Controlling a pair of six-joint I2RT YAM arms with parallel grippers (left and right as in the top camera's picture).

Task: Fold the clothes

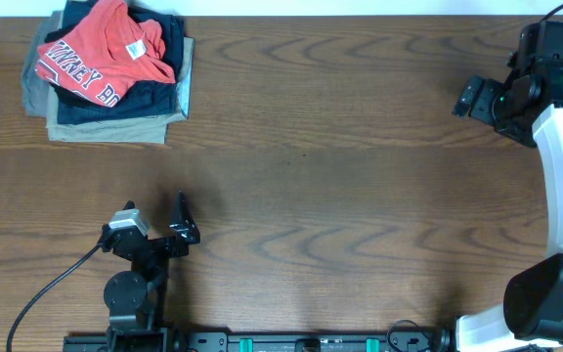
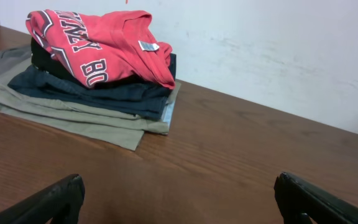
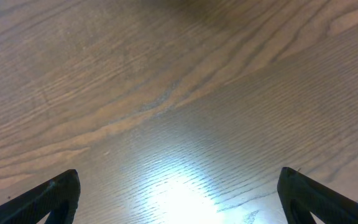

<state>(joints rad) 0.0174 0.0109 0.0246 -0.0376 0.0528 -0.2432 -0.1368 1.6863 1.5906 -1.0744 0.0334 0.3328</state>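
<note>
The coral-red T-shirt (image 2: 98,46) lies crumpled on top of a stack of folded garments (image 2: 86,102), well ahead of the left gripper (image 2: 179,199) and off to its left, with bare table (image 2: 241,155) between; its fingers are spread wide and hold nothing. The right gripper (image 3: 179,199) is likewise released and empty over bare wood, far from the shirt. I judge the step is fetching the shirt: pinch only its top layer so the stack beneath stays put

A coral-red T-shirt (image 1: 101,54) with white lettering is topping the pile, showing navy (image 1: 125,103) and khaki (image 1: 115,129) garments beneath it; the tabletop (image 1: 340,176) is showing brown wood grain.
</note>
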